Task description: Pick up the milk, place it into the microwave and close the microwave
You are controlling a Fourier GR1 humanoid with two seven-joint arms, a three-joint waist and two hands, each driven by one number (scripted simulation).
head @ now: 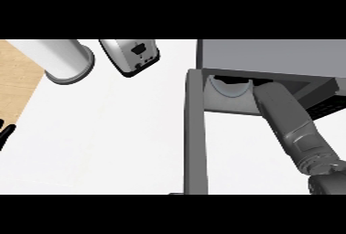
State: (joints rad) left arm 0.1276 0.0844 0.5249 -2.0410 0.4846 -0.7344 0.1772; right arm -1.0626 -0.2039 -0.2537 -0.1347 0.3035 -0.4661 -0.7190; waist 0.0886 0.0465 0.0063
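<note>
The grey microwave (270, 55) stands at the back right with its door (196, 137) swung open toward me. My right forearm reaches up into the cavity, and the right hand (236, 82) shows only as dark shapes under the top edge. Just below those shapes lies a pale curved object (229, 90); I cannot tell whether it is the milk or the turntable plate. I cannot make out a milk container anywhere else. My left hand (5, 132) rests at the left edge with straight fingers, holding nothing.
A white cylinder (64, 59) stands at the back left on the white counter (108, 137). A grey and white appliance (132, 55) sits beside it. A wooden surface (17, 77) borders the counter on the left.
</note>
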